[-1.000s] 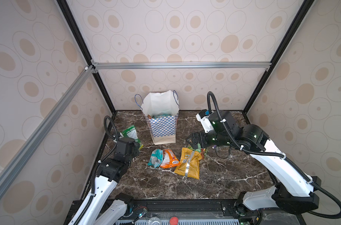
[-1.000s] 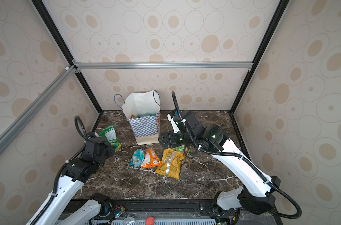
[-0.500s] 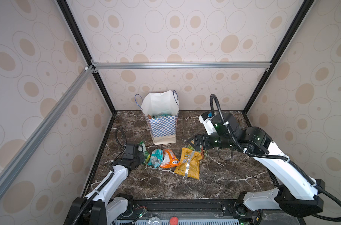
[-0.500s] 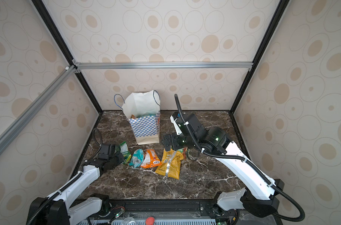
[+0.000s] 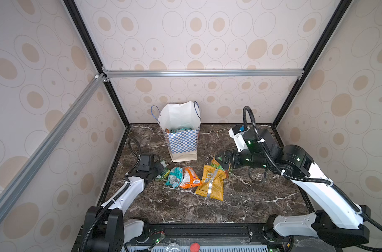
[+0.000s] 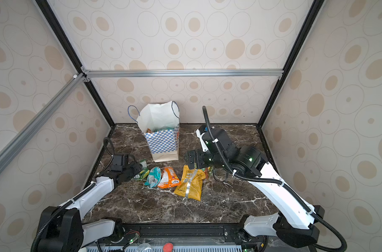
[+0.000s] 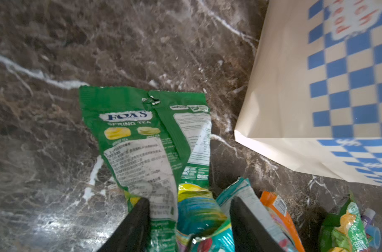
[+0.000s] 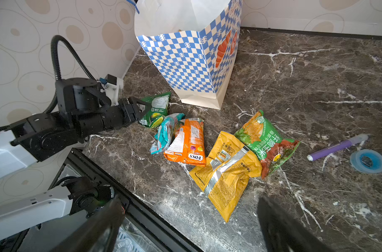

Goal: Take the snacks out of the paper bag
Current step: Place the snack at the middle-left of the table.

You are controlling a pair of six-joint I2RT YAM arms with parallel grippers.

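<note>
Five snacks [image 5: 189,177] are laid out on the table [image 8: 316,76] in front of the bag [image 8: 185,65], which is stood upright near the back wall, with more seen inside its open mouth [image 5: 180,130]. A green packet [image 8: 155,108], a teal packet [image 8: 165,133], an orange packet [image 8: 189,141], a yellow packet [image 8: 226,172] and a green-and-orange packet [image 8: 266,139] are set in a rough row, several touching. The left gripper [image 7: 189,200] is positioned low at the green packet's end; its fingers are spread, with that end and part of the teal packet between them, unpinched. The right gripper [image 8: 191,203] is positioned above the table, fingers wide apart, with nothing clasped. A pen [image 8: 337,147] and a tape roll [image 8: 367,161] are seen side by side near the green-and-orange packet.
</note>
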